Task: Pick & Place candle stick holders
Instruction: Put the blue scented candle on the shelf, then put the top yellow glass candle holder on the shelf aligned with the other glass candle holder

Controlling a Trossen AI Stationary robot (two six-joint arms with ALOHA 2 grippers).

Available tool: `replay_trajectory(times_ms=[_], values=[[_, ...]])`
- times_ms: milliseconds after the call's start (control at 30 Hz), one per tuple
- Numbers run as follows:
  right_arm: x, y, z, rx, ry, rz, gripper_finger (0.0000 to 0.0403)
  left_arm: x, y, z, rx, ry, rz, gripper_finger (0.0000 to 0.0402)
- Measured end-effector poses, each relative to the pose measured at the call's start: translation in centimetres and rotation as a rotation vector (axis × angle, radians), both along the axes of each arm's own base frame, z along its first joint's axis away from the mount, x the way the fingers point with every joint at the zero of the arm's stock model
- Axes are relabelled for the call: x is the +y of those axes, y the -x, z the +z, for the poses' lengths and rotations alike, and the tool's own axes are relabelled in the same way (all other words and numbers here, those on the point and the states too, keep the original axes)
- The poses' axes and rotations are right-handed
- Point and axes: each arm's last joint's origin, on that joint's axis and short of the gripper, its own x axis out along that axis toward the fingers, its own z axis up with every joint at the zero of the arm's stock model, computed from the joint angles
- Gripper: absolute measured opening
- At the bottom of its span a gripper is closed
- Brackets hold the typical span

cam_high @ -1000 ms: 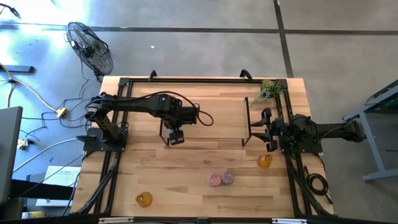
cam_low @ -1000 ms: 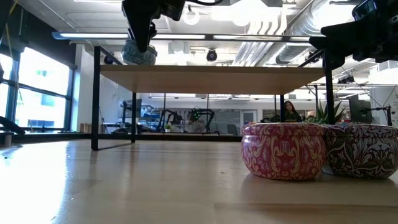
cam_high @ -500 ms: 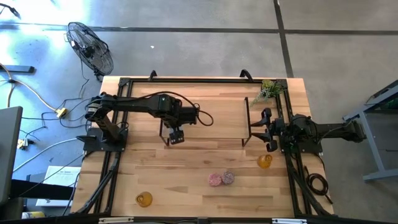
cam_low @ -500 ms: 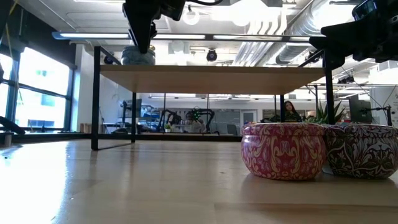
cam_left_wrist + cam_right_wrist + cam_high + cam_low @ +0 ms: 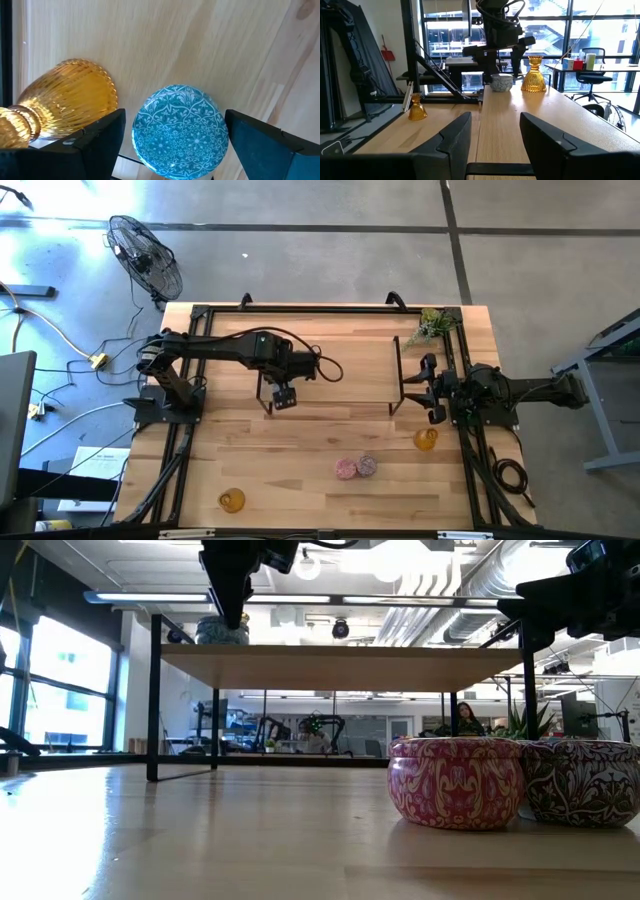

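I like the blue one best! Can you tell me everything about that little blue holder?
The blue holder is small, squat and round, with a turquoise top covered in a lacy white pattern. It stands upright on the raised wooden shelf, near its end, right beside an amber holder with ribbed glass. The left claw hangs open just above it, a finger on each side, not squeezing it.
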Motion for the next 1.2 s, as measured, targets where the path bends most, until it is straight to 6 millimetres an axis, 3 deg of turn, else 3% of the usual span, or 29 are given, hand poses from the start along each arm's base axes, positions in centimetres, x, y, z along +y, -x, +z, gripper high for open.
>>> replay_trajectory(times_ms=[400, 867, 1200], values=[[0.0, 0.0, 0.0, 0.000, 0.000, 0.000, 0.0165, 0.0, -0.2, 0.1, -0.023, 0.007, -0.001, 0.0334], [0.0, 0.0, 0.1, -0.014, 0.047, 0.005, 0.0165, -0.1, -0.5, 4.4, -0.199, 0.039, 0.017, 0.0334], [0.3, 0.3, 1.5, -0.107, 0.115, 0.073, 0.0165, -1.7, -1.1, 5.1, -0.273, 0.061, -0.062, 0.0334]])
